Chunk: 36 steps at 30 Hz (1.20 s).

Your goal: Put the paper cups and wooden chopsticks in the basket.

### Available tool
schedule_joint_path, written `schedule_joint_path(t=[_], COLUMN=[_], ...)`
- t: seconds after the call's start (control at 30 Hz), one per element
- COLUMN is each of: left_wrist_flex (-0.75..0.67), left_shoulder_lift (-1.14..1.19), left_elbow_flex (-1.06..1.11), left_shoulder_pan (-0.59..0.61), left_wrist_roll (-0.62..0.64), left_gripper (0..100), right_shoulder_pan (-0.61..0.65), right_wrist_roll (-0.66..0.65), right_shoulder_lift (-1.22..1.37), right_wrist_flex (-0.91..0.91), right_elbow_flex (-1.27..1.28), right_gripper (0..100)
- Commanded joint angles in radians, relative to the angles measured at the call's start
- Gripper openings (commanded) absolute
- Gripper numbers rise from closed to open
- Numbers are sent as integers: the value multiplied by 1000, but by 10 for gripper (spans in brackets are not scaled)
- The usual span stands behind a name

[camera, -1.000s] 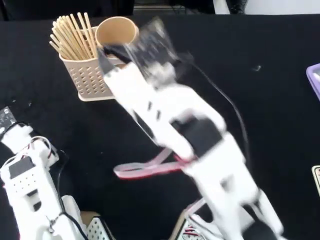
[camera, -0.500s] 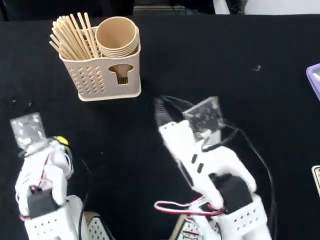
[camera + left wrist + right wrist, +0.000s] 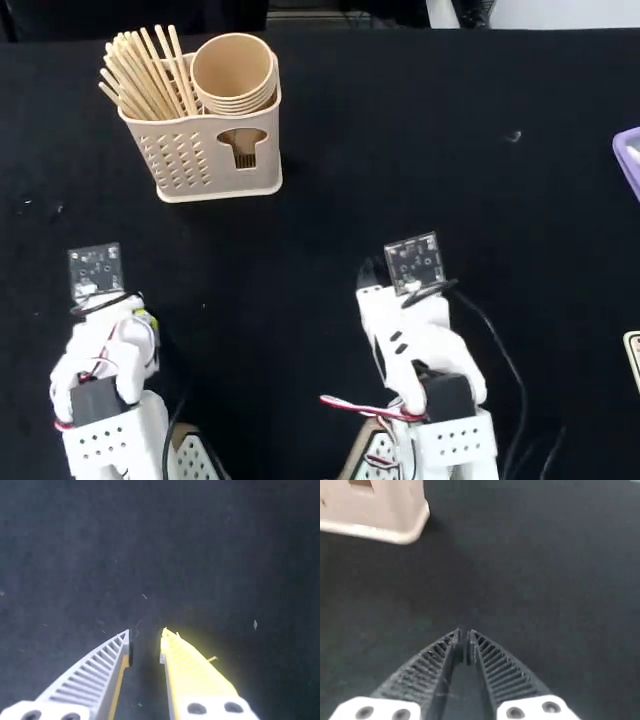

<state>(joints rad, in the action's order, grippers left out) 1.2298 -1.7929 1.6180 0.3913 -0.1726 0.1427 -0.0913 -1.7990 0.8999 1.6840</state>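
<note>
High view: one pale slotted basket (image 3: 215,150) with two compartments stands upright on the far left part of the black table (image 3: 450,200). One compartment holds one stack of nested paper cups (image 3: 235,70), about five rims showing. The other holds one bundle of wooden chopsticks (image 3: 145,75), standing on end and fanned, too dense to count. All of these sit inside the basket.

Both arms are folded low at the near edge, well apart from the basket. The left arm (image 3: 100,370) is nearly in line with the basket and the right arm (image 3: 420,350) is off to its side. Each carries a small square board whose markings are too small to read.

The left gripper (image 3: 145,642) hangs over bare cloth, its white and yellow fingers slightly parted and holding nothing. The right gripper (image 3: 465,637) has its dark fingers pressed together, empty, with a corner of the basket's base ahead of it and apart. A purple object (image 3: 628,160) pokes in at the table's right edge.
</note>
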Motion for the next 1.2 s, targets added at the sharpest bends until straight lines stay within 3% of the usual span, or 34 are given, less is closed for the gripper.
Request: schedule_joint_path(t=[0.0, 0.27, 1.17], left_wrist_flex=[38, 25, 25], left_shoulder_lift=[5, 6, 6], left_elbow_flex=[65, 84, 84], left_shoulder_pan=[-54, -59, -58], left_wrist_roll=[-8, -5, -5], left_gripper=[113, 115, 115], right_shoulder_pan=[-41, -44, -46], right_wrist_roll=[-6, 2, 2], right_shoulder_lift=[-71, -74, -87], right_wrist_flex=[54, 404, 405], right_elbow_flex=[2, 2, 2], right_gripper=[25, 25, 22])
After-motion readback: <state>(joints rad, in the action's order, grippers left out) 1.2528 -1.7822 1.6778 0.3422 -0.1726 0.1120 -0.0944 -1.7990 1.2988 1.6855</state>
